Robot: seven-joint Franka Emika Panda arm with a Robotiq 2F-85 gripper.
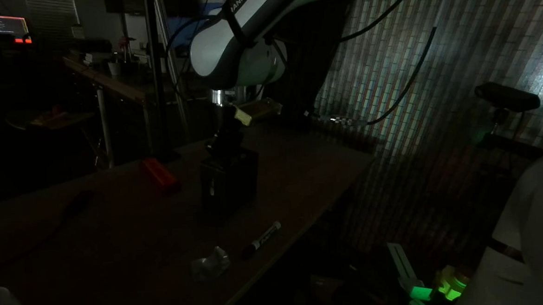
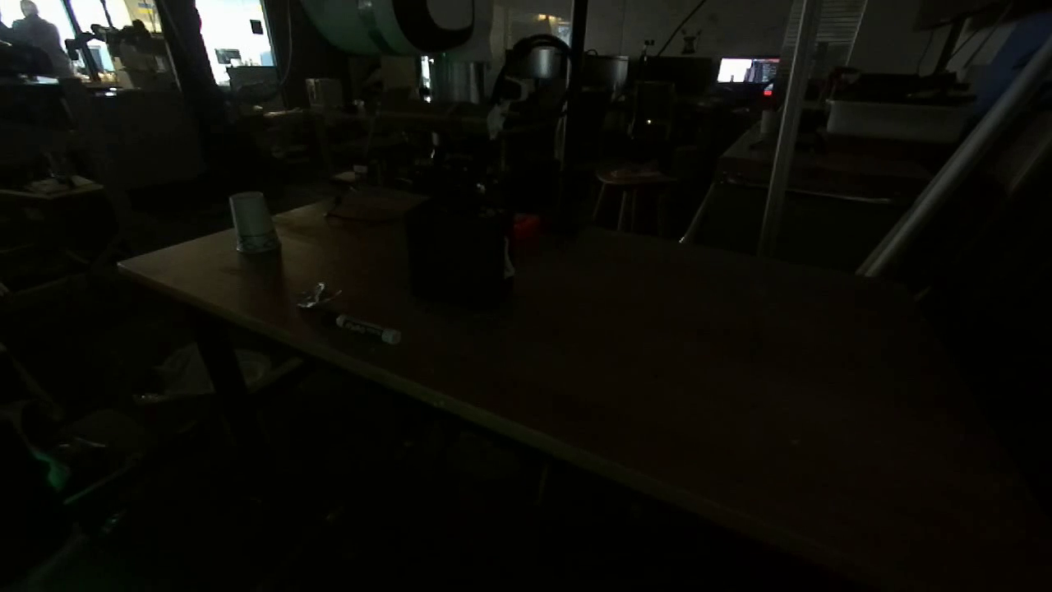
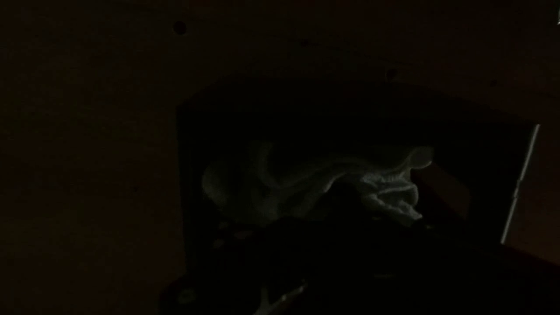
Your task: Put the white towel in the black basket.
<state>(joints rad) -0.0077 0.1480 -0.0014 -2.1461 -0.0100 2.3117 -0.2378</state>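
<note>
Okay, so my end effector (image 1: pixel 225 146) is down at the top of the black basket (image 1: pixel 232 182) with its jaws drawn together, and it's so murky in there that I can't make out whether any cloth is pinched between them. That's worry number one: the white towel (image 3: pixel 297 192) is bunched up inside the basket walls in my wrist view, so I'd call the job nearly done, but if I lift with a fold caught, the whole lot could ride back out with me. I'd want to spread the jaws first, and gently, since pushing out that close to the walls could shove the basket or tip it. Same deal if I rise at a slant and hook the rim. One basket wall also has a gap, and a towel fold ends just beside it, so a sideways nudge might poke cloth through. Further out on the table (image 2: pixel 657 353), the red bar-shaped thing (image 1: pixel 161 175) sits near the basket and could get bumped if it skids. The marker (image 1: pixel 262 240), lying near the table edge, might roll off if anything jolts it. The crumpled wrapper (image 1: pixel 211 265) beside it and the upturned cup (image 2: pixel 253 222) look safe unless I swing low on my way out, which in this light would be an easy mistake.
</note>
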